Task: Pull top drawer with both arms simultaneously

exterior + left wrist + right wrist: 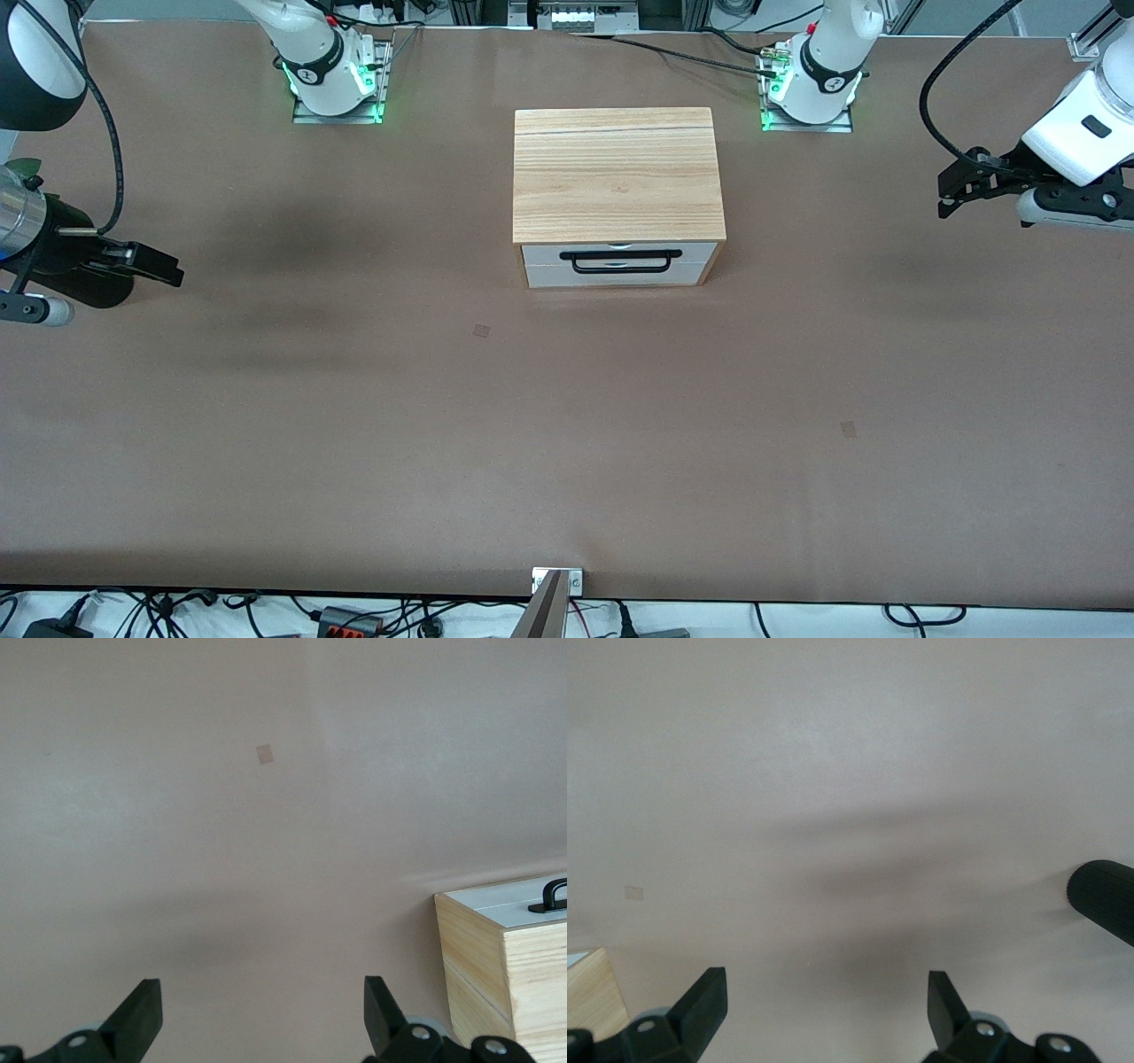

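While both arms hung out at the ends of the worktop [354, 425], I had nothing in hand: the left gripper [952, 190] had its fingers [137, 1014] spread wide over bare surface at its own end, and the right gripper [159, 264] likewise, fingers [700, 1005] apart and empty. The top drawer [617, 253] sat shut in the cabinet [616, 177] at mid-worktop, well apart from either pair of fingers, its handle [620, 260] facing the front camera. To do this well, I judged I should bring both grippers round to the cabinet's front, set one pair of fingers on each end of the bar, close together, then draw evenly so the drawer would not skew. I counted two arms, two grippers, one cabinet, two drawers, one bar handle showing clearly.
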Robot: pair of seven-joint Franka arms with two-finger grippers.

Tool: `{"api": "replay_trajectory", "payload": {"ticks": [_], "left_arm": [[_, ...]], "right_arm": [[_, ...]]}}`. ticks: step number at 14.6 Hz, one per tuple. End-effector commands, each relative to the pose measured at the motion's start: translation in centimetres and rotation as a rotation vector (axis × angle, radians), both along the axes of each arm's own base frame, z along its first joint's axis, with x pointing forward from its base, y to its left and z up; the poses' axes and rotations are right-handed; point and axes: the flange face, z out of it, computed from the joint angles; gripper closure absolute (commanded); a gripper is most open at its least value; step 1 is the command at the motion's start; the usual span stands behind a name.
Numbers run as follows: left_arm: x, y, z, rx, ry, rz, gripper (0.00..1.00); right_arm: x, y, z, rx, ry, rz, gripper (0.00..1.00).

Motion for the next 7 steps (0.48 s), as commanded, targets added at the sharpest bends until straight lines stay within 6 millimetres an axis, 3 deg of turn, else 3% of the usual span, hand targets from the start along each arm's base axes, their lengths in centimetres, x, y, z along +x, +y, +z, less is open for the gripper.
{"api": "replay_trajectory", "payload": {"ticks": [1, 7], "left_arm": [[0.28, -0.25, 0.54, 0.004, 0.013, -0.015, 0.0], [0.44, -0.5, 0.39, 0.004, 0.023, -0.001, 0.0]], "right_arm": [[-0.65, 0.55, 0.55, -0.019, -0.001, -0.006, 0.0], [-0.63, 0.5, 0.56, -0.015, -0.002, -0.01, 0.0]]}}
